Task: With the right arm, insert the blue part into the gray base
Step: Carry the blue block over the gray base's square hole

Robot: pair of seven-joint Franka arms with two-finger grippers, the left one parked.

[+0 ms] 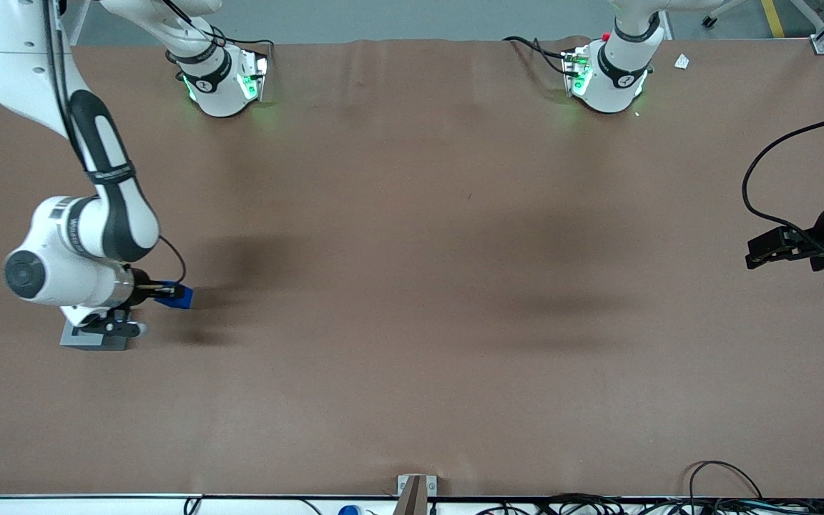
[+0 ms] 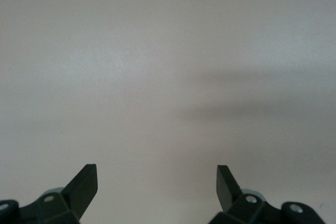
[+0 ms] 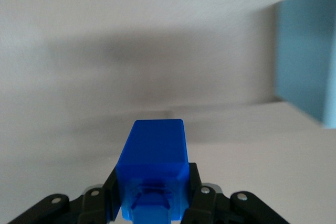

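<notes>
In the front view my right arm's gripper (image 1: 169,292) is shut on the blue part (image 1: 176,295) and holds it pointing down, just above the table, at the working arm's end. The part points down at the table. The gray base (image 1: 81,339) lies on the table right beside it, a little nearer the front camera, and is partly hidden under my wrist. In the right wrist view the blue part (image 3: 155,161) sits clamped between the black fingers (image 3: 195,182) of the gripper (image 3: 153,184), its notched face toward the camera. The gray base shows there, at the right edge.
The brown table (image 1: 412,286) stretches toward the parked arm's end. Both arm bases (image 1: 222,79) stand at the back edge. Cables (image 1: 712,493) lie along the front edge, and a small white scrap (image 1: 682,61) lies at the back. The gray base shows in the right wrist view.
</notes>
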